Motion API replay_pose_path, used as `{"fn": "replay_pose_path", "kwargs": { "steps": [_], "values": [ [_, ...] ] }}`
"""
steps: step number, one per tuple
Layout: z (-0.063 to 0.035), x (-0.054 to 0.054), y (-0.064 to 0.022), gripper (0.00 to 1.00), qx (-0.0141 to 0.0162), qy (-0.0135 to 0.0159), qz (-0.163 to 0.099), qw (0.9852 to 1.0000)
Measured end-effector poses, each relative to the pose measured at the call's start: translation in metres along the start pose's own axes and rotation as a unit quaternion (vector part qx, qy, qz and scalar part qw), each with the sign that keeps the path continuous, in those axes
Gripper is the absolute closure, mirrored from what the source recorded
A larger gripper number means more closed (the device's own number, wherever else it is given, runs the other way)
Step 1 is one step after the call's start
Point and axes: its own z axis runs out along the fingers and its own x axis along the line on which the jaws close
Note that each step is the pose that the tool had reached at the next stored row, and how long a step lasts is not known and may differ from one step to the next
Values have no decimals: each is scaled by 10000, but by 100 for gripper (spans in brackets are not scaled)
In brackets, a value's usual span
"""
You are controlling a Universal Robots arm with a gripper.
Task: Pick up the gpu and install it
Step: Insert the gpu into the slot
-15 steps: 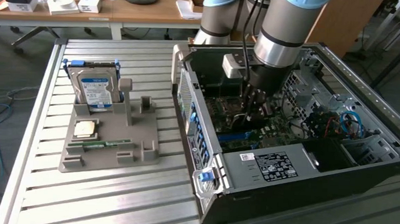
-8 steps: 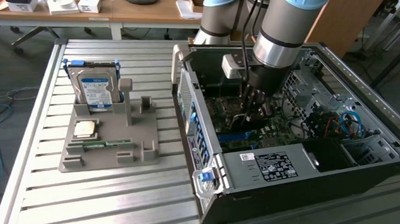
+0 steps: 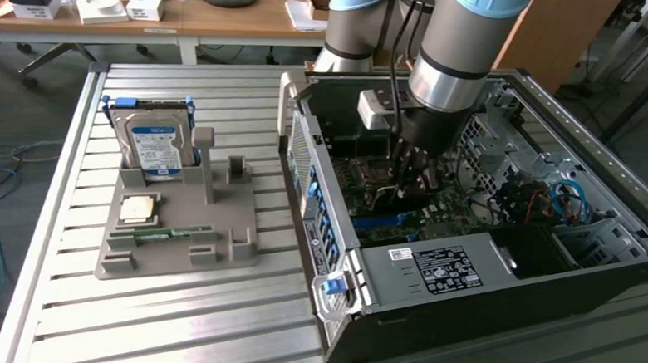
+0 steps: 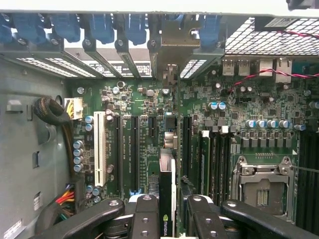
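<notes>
Black pincer [image 4: 167, 211]: two fingers of dark jointed links on a silver-and-blue robot arm [image 3: 460, 55], lowered inside the open case.
Grip: clenched on the gpu, one finger [image 4: 146, 216] pressed against each flat face of the card.
Gpu [image 4: 167, 199]: thin dark circuit card seen edge-on, a green-and-white logo on its near end and a pale metal bracket strip at its far end by the case's rear wall.
Gpu position: upright over the green motherboard [image 4: 144, 99], between the short black slot [image 4: 152, 127] and the row of long black memory slots [image 4: 212, 164]; whether it was seated could not be told.
Nearby slots: a white expansion slot [image 4: 99, 147] and two long black ones [image 4: 126, 149] lay to one side of the card.
Socket: a silver-framed processor socket [image 4: 261, 184] sat beyond the memory slots.
Rear wall: a row of blue plastic clips [image 4: 99, 25] lined the bracket openings.
Case: a dark grey metal computer tower [image 3: 497, 278] lay on its side, lid off, on a slatted metal table [image 3: 183, 324].
Holder: a grey moulded tray [image 3: 228, 226] stood on the exterior view's left, well apart from the case.
Tray contents: a silver hard drive with a blue-white label [image 3: 154, 143] stood upright, with a square processor chip [image 3: 137, 209] and a narrow green memory stick [image 3: 161, 234] in front of it.
</notes>
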Motion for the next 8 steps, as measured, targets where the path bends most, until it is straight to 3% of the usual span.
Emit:
{"fn": "replay_pose_path", "kwargs": {
  "steps": [8],
  "values": [
    [14,-1,1,73,0,1,0,10000]
  ]
}}
